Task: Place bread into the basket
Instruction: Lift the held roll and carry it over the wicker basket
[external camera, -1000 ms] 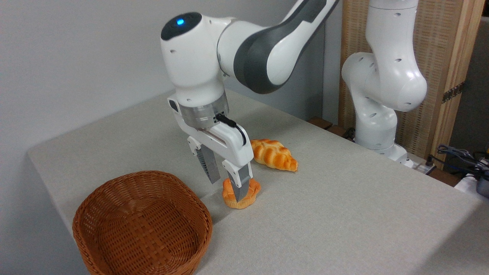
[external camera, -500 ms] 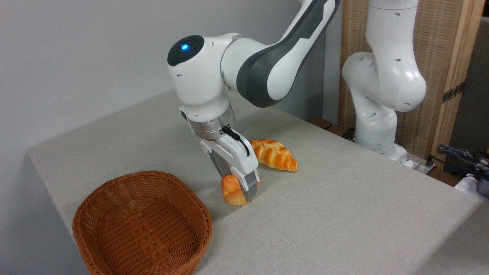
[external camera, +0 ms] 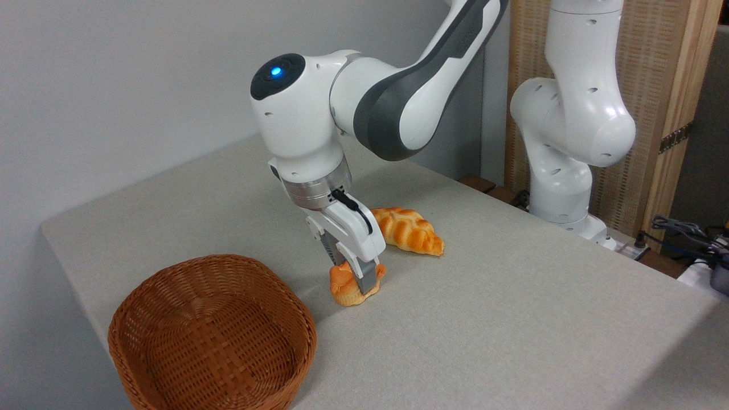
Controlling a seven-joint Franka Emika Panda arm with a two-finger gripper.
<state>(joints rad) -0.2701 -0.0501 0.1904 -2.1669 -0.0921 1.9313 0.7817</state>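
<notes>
Now the white two-finger hand (external camera: 354,277) is clamped on the small golden-orange knotted bun (external camera: 348,287), low at the grey bench (external camera: 512,319), just right of the empty brown woven wicker basket (external camera: 212,336). Risk: soft bun squeezes out mid-carry; braided loaf (external camera: 409,230) nearby untouched.

A braided loaf (external camera: 409,230) lies on the grey table (external camera: 512,319).

Gripper (external camera: 357,277): fingers, spread wide around the bread (external camera: 348,287) a second ago, are now closing on it, pinching it between them. Wrist is holding still, leaning. Bread is tipping up, narrowing, still resting on the table (external camera: 512,319).
</notes>
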